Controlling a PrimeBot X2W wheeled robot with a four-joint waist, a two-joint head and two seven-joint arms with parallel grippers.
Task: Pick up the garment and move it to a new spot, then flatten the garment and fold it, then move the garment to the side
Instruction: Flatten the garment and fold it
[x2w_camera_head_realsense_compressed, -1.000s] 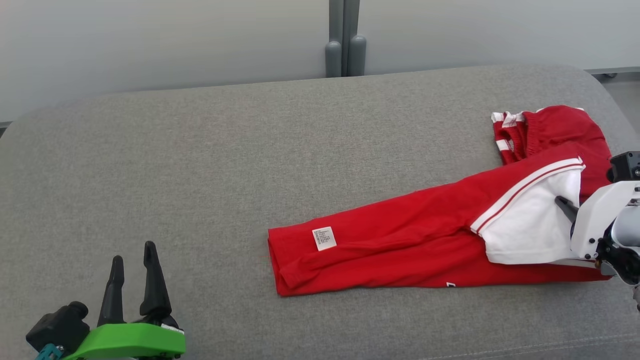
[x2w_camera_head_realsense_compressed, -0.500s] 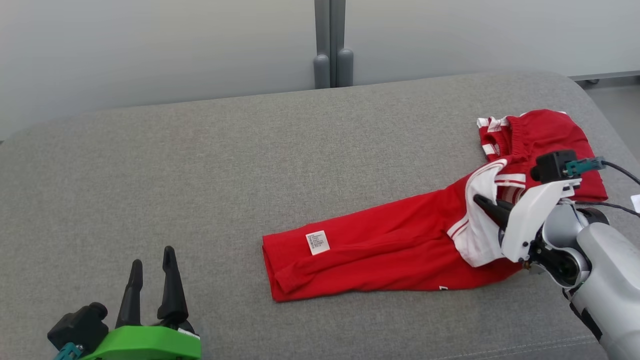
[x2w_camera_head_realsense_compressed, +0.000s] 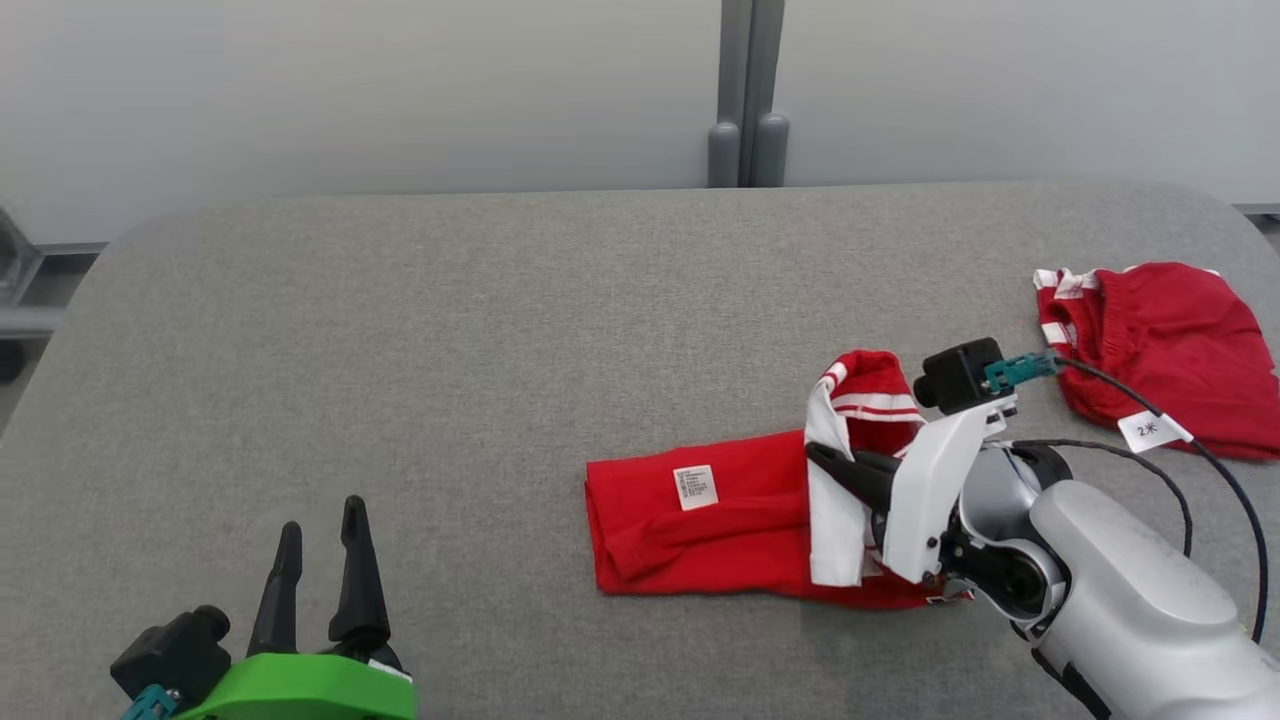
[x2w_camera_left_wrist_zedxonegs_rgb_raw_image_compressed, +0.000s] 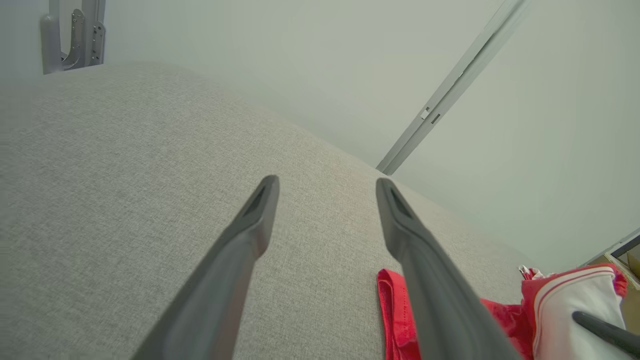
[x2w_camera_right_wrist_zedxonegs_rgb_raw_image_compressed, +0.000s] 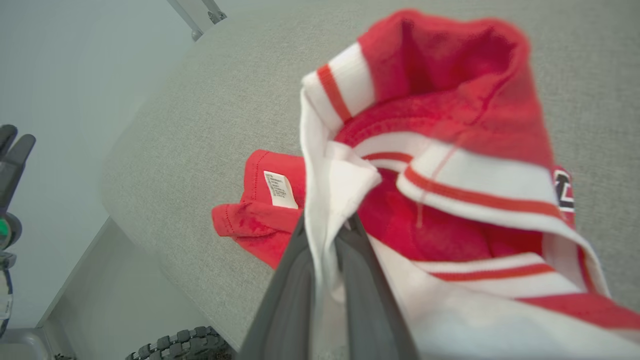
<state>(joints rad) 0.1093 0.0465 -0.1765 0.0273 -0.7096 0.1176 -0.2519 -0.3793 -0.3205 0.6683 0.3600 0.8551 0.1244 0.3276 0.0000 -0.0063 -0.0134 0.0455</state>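
Observation:
The garment (x2w_camera_head_realsense_compressed: 700, 520) is red with a white, red-striped panel and a small white label, lying on the grey cushioned surface (x2w_camera_head_realsense_compressed: 420, 340) right of centre. My right gripper (x2w_camera_head_realsense_compressed: 820, 458) is shut on the white panel's edge, holding it lifted and doubled over the red part. The right wrist view has the fingers (x2w_camera_right_wrist_zedxonegs_rgb_raw_image_compressed: 295, 280) pinching white cloth, with the striped end of the garment (x2w_camera_right_wrist_zedxonegs_rgb_raw_image_compressed: 450, 100) bunched above them. My left gripper (x2w_camera_head_realsense_compressed: 321, 518) rests open at the lower left, nothing between its fingers. In its wrist view my left gripper (x2w_camera_left_wrist_zedxonegs_rgb_raw_image_compressed: 326, 184) points over bare cushion, the garment (x2w_camera_left_wrist_zedxonegs_rgb_raw_image_compressed: 395, 310) to its right.
A second red piece of clothing (x2w_camera_head_realsense_compressed: 1170, 340) lies crumpled at the far right. My right arm's black cable with a white tag (x2w_camera_head_realsense_compressed: 1150, 430) crosses in front of it. A pale wall with a grey post (x2w_camera_head_realsense_compressed: 745, 100) stands behind the surface.
The head camera has shifted. My right gripper has carried the white end of the garment leftward, doubling it over the red part and away from the second red piece. The left gripper stays open.

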